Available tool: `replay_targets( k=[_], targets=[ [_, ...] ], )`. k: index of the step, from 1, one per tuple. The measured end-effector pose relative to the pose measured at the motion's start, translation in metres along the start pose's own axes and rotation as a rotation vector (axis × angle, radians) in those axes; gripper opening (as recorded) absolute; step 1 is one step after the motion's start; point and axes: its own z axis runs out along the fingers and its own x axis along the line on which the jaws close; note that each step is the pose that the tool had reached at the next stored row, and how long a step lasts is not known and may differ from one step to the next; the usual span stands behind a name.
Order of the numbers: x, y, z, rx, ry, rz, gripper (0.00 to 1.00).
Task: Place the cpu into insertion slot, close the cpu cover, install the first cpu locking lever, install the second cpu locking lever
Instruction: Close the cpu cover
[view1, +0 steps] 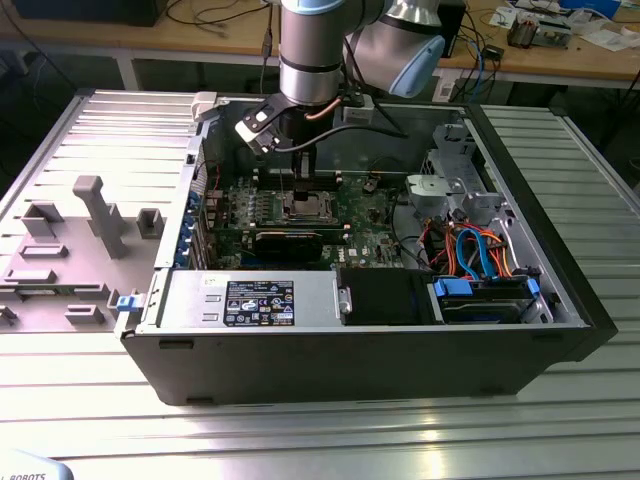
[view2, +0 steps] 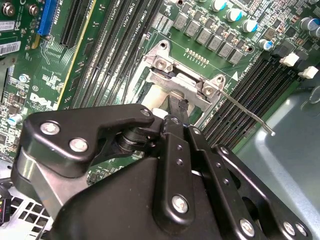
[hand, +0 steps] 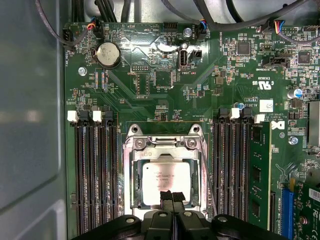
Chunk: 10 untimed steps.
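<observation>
Gripper (hand: 172, 197), pinched together, hovers above cpu (hand: 162, 179) lying flat, metal top upward.

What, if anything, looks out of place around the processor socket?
In the second wrist view, a thin metal lever sticks out loose over the memory slots instead of lying latched beside the socket. The chip sits square in the socket, and nothing looks damaged.

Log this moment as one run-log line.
cpu cover: down | cpu: flat in its window | gripper: shut, tips over cpu edge | locking lever: sticking out, unlatched
</observation>
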Motion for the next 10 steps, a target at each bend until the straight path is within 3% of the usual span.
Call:
replay_targets(
  k=[10],
  targets=[
    [0.0001, -0.0026, 0.0023, 0.0000, 0.0001, 0.000, 0.11]
  ],
)
